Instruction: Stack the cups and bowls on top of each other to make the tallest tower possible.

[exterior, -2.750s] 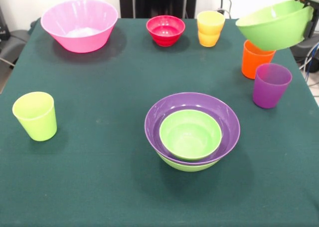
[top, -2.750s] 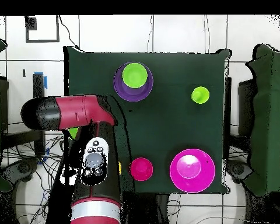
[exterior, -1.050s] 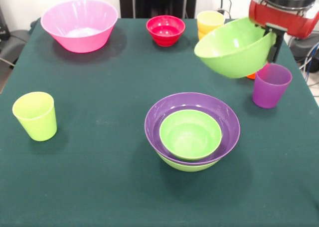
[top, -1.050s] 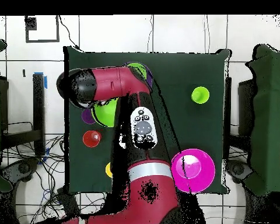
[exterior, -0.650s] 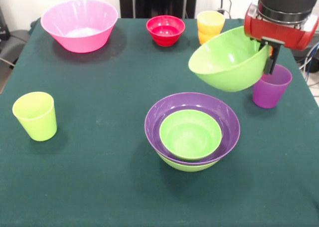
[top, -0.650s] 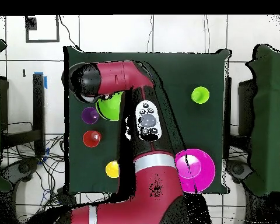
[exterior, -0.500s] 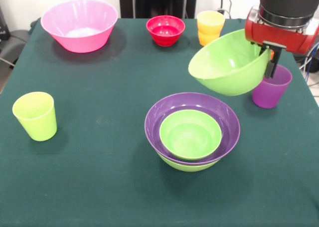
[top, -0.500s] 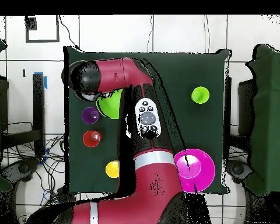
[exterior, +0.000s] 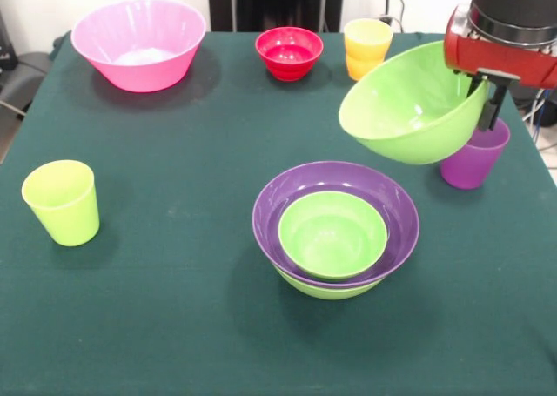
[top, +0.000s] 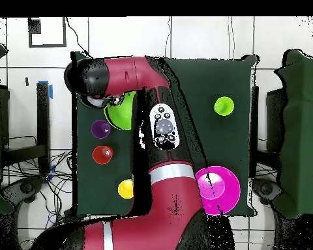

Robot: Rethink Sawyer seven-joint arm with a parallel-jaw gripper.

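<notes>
My gripper (exterior: 487, 96) is shut on the rim of a large lime green bowl (exterior: 411, 105) and holds it tilted in the air at the right, above and to the right of the stack. The bowl also shows in the overhead view (top: 123, 112) under my arm (top: 120, 75). The stack (exterior: 336, 229) stands on the table: a lime green bowl at the bottom, the wide purple bowl (exterior: 383, 191) in it, a small lime green bowl (exterior: 332, 234) inside. The purple cup (exterior: 473, 157) stands just behind the held bowl. The pink bowl (exterior: 139, 43) is at the far left.
A small red bowl (exterior: 289, 52) and yellow-orange cups (exterior: 366, 46), one in the other, stand at the far edge. A lime green cup (exterior: 60, 201) stands at the left. The table's right edge (exterior: 541, 165) is close to the purple cup.
The gripper has risen a little and moved slightly right with the green bowl, which stays tilted. Nothing else has moved.
</notes>
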